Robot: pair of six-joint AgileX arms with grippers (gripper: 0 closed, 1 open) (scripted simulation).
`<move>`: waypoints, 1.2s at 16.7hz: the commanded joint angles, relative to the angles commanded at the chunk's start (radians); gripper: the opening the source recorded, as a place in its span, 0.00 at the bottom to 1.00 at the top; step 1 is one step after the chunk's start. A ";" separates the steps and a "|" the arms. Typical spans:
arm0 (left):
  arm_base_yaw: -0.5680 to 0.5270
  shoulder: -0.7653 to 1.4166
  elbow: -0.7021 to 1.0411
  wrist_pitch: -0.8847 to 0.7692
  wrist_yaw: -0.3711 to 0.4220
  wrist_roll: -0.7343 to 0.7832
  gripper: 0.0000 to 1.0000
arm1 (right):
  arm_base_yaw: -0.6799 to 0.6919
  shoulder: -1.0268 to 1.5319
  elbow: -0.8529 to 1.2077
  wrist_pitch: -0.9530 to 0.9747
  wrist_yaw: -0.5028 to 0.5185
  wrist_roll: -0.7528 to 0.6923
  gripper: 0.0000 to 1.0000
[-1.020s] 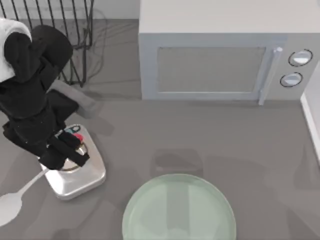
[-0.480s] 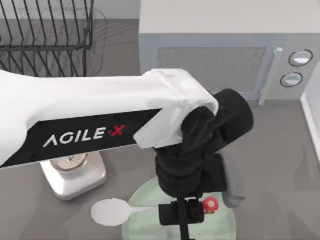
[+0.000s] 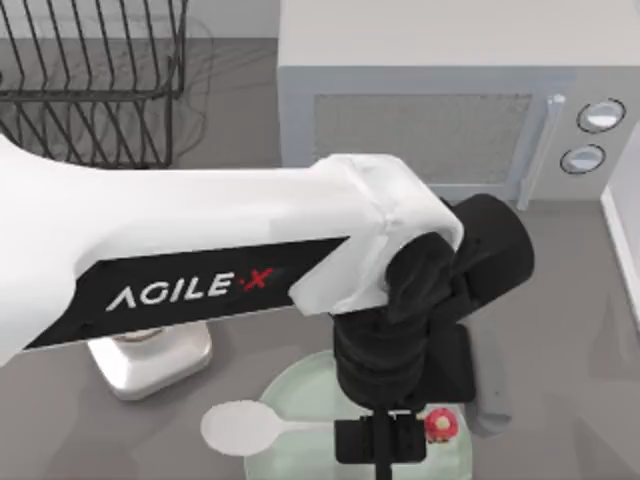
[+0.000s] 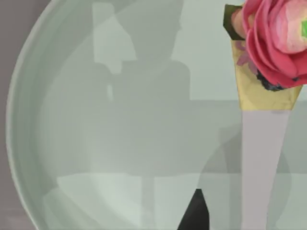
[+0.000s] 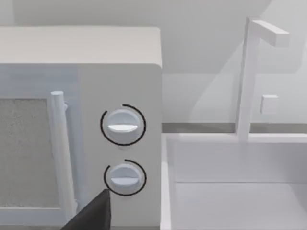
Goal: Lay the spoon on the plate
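The pale-green plate (image 3: 295,395) lies at the front middle of the table and spreads across the left wrist view (image 4: 120,120). My left arm reaches over it from the left. At the plate's middle my left gripper (image 3: 383,440) is shut on the thin handle of the white spoon (image 3: 240,428). The spoon lies level, its handle over the plate and its oval bowl jutting past the plate's left rim. I cannot tell whether the spoon touches the plate. A dark part of my right gripper (image 5: 93,215) shows in front of the microwave's knobs.
A silver kitchen scale (image 3: 150,365) stands left of the plate, partly under my arm. The microwave (image 3: 420,120) fills the back and a wire dish rack (image 3: 90,80) the back left. A pink flower-like piece (image 3: 440,425) sits beside the left gripper. A white basin (image 5: 230,191) lies right of the microwave.
One second ago my left gripper was at the scale with the spoon at the table's left. It has carried the spoon rightwards over the plate, shifting a little further right in the last half second.
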 joint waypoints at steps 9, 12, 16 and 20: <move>-0.016 0.006 0.044 0.114 -0.052 -0.019 0.00 | 0.000 0.000 0.000 0.000 0.000 0.000 1.00; -0.013 0.001 0.053 0.173 -0.072 -0.020 0.00 | 0.000 0.000 0.000 0.000 0.000 0.000 1.00; -0.004 -0.008 0.050 0.225 -0.079 -0.021 0.00 | 0.000 0.000 0.000 0.000 0.000 0.000 1.00; 0.005 -0.013 0.025 0.234 -0.063 -0.012 0.00 | 0.000 0.000 0.000 0.000 0.000 0.000 1.00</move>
